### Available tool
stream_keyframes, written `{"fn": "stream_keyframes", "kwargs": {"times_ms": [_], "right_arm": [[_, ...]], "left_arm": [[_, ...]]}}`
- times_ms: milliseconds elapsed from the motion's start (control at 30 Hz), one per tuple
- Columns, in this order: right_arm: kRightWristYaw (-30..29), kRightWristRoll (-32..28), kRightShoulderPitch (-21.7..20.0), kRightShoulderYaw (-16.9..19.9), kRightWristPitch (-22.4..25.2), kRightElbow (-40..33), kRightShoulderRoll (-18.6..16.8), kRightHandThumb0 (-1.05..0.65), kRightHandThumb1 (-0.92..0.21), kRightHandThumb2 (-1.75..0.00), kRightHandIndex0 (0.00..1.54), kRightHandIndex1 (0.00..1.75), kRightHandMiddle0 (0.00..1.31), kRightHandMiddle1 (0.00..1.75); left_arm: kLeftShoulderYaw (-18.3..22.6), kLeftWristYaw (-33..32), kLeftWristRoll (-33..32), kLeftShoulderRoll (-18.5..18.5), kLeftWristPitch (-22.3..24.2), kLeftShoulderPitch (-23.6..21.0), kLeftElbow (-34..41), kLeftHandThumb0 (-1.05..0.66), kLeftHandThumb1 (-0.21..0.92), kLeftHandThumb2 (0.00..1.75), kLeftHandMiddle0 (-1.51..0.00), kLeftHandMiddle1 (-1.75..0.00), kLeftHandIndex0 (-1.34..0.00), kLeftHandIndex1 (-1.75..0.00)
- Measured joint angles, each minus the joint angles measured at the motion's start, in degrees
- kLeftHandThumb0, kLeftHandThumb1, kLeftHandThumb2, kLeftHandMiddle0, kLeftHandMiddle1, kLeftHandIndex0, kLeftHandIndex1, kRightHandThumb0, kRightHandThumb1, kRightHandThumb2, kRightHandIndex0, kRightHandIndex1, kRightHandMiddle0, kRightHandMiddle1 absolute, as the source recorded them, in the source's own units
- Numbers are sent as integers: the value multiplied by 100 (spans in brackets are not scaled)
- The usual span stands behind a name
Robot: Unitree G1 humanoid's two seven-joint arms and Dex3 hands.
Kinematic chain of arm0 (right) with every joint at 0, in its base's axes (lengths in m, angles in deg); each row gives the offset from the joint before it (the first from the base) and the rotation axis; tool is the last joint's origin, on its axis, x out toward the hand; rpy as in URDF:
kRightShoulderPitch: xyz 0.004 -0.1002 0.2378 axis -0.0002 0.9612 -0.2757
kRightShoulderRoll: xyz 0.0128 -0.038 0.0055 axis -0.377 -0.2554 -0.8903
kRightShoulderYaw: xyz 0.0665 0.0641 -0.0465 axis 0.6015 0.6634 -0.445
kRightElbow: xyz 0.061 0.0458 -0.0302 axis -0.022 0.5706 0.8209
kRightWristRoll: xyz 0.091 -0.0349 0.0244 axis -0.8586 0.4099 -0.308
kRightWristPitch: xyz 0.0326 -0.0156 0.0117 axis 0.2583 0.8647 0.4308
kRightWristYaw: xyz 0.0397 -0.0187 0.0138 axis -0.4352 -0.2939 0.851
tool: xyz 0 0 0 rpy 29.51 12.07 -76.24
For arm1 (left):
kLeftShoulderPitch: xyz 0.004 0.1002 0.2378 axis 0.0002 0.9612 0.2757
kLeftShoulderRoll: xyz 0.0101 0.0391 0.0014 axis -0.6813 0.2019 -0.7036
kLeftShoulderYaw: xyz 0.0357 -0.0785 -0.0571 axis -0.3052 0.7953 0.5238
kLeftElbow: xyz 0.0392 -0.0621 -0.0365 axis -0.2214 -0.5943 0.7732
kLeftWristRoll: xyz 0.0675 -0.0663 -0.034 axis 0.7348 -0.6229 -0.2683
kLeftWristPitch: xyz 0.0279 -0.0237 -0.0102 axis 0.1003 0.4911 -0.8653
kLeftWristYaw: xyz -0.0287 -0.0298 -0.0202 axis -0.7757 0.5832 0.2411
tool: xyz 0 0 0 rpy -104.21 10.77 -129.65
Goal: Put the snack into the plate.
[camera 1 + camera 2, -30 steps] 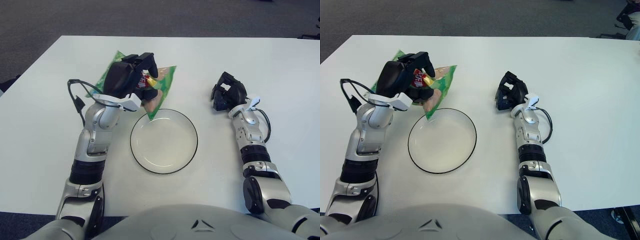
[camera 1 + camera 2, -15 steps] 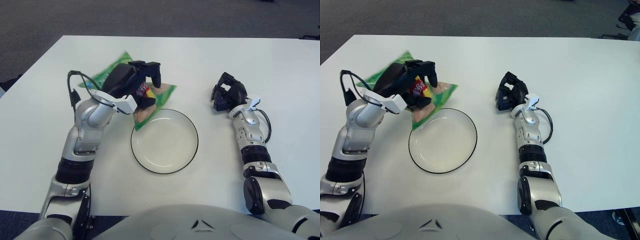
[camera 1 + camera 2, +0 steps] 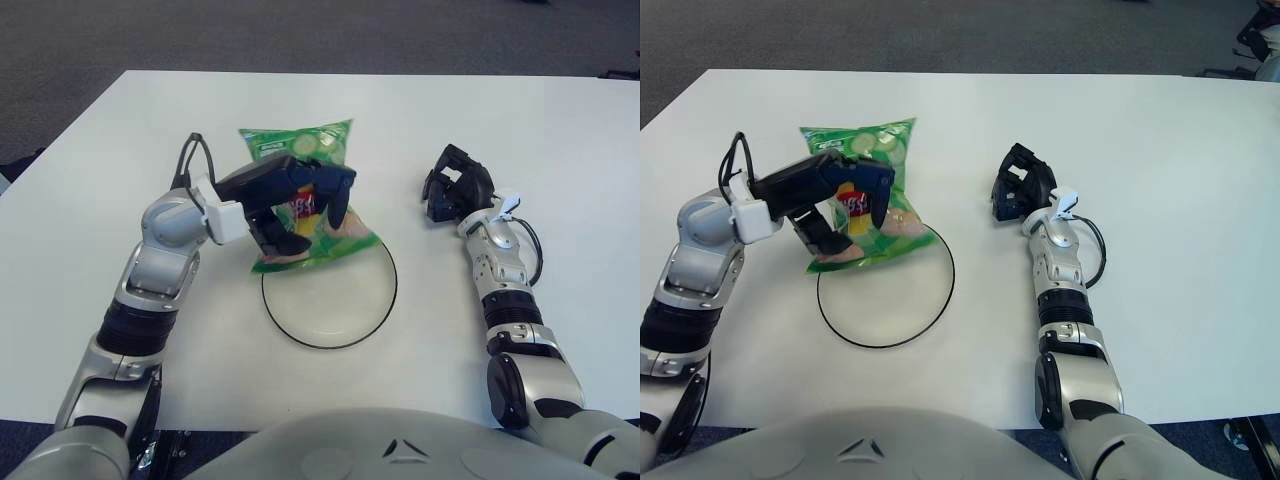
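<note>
**Q:** where's the snack bag (image 3: 305, 200) sitting relative to the hand right now?

**A:** It's in the left hand (image 3: 300, 200). The dark fingers (image 3: 338, 195) are curled around the middle of the green bag, over the red and yellow logo, and one finger comes in lower near the bag's bottom left. So the hand reaches in from the bag's left side and the bag sticks out above and below the grip.

**Q:** and where is it vs the plate?

**A:** The bag stands more or less upright, top edge toward the far side of the white table (image 3: 90, 250). Its bottom edge overlaps the far rim of the plate (image 3: 375, 315), the clear one with the dark rim. Most of the bag is still over the table behind the plate (can't tell if the bottom corner actually touches the rim or just hangs above it).

**Q:** right hand doing anything?

**A:** Nope. The right hand (image 3: 455, 190) shows well to the right of the plate, fingers curled in, nothing in them.
</note>
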Motion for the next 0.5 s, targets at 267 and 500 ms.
{"fn": "stream_keyframes", "kwargs": {"times_ms": [267, 500], "right_arm": [[-50, 13, 21, -35, 18, 10, 5, -1, 7, -175, 89, 175, 69, 173], [-57, 29, 11, -56, 21, 9, 8, -1, 7, -175, 89, 175, 69, 173]], "left_arm": [[38, 122, -707, 177, 164, -14, -227, 0, 2, 160, -88, -158, -62, -175], [138, -85, -868, 324, 646, -12, -231, 0, -5, 166, -94, -154, -67, -175]]}}
